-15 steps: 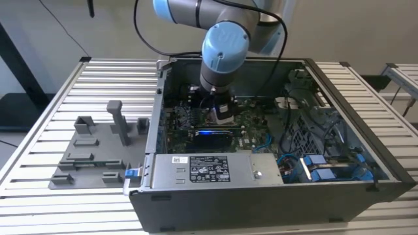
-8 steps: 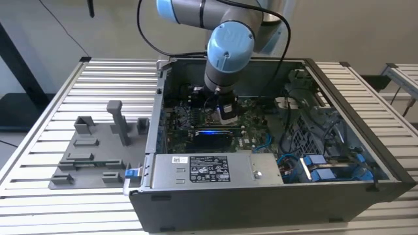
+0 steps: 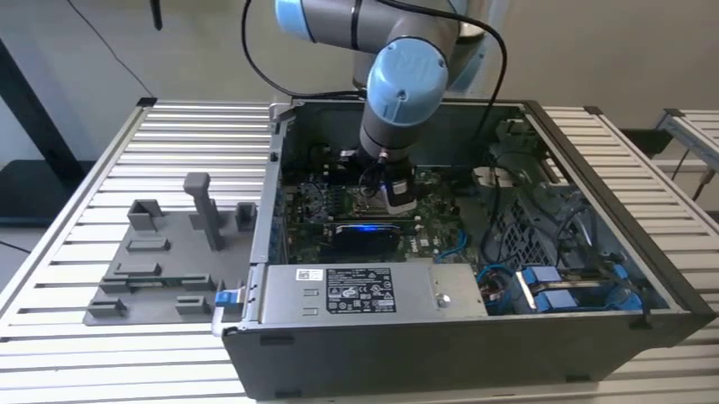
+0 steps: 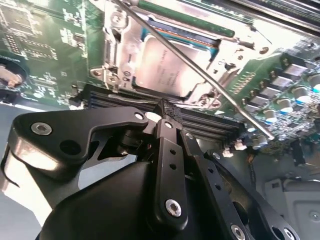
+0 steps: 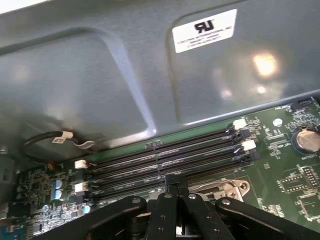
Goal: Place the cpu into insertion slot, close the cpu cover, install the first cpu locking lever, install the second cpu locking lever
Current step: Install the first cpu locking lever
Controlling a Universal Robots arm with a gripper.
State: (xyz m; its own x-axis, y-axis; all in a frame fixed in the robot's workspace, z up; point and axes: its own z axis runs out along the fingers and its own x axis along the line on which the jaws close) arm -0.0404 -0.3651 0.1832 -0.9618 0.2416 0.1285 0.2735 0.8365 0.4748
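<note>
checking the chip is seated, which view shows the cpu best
The second wrist view: the cpu lies flat in the insertion slot, crossed by a thin lever rod. In the exterior view the arm stands in front of that spot. The first wrist view catches a corner of the slot's silver frame.

The cpu point(image 4: 160, 67) looks like shiny, pale silver metal; the lever point(image 4: 200, 71) is shiny bare metal; the gripper point(image 4: 165, 107) is glossy black.

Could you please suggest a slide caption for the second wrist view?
End effector beside the insertion slot, cpu seated inside, a thin lever rod crossing over it.
</note>
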